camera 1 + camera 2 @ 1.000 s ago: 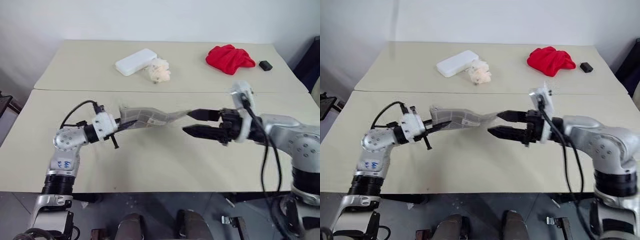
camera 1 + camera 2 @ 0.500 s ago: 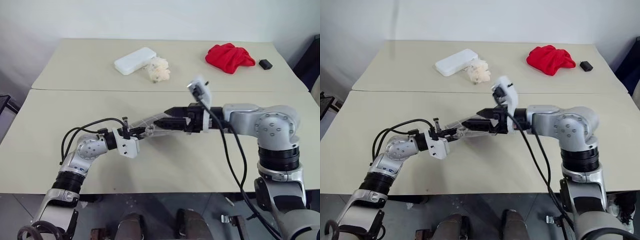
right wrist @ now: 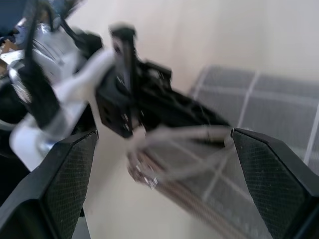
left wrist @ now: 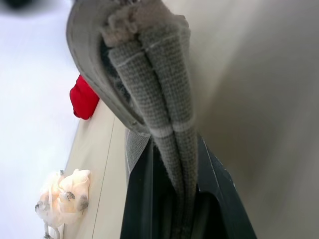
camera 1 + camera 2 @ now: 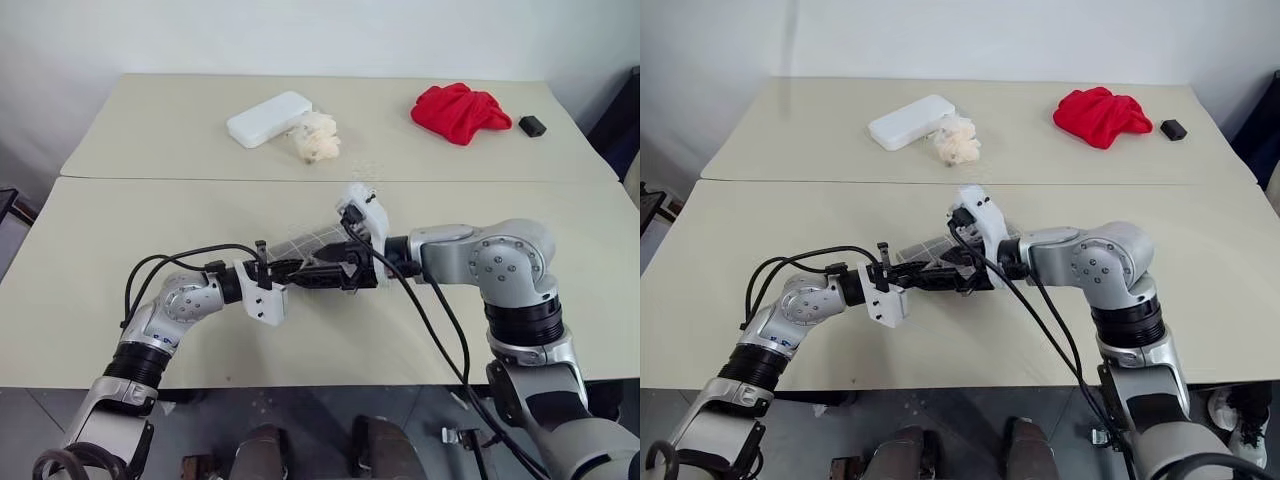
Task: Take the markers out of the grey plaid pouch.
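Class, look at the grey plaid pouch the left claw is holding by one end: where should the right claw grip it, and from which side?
Probably the open mouth edge of the grey plaid pouch, right beside the left claw's fingertips, approached from the robot's right. The pouch is flat and stretches level toward the open right claw, so its thin edge should fit between the fingers.

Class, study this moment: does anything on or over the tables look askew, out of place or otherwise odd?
Yes: the grey plaid pouch is off the near table, pinched at one end by the shut left gripper. The open right gripper straddles it. Nothing looks spilled or damaged.
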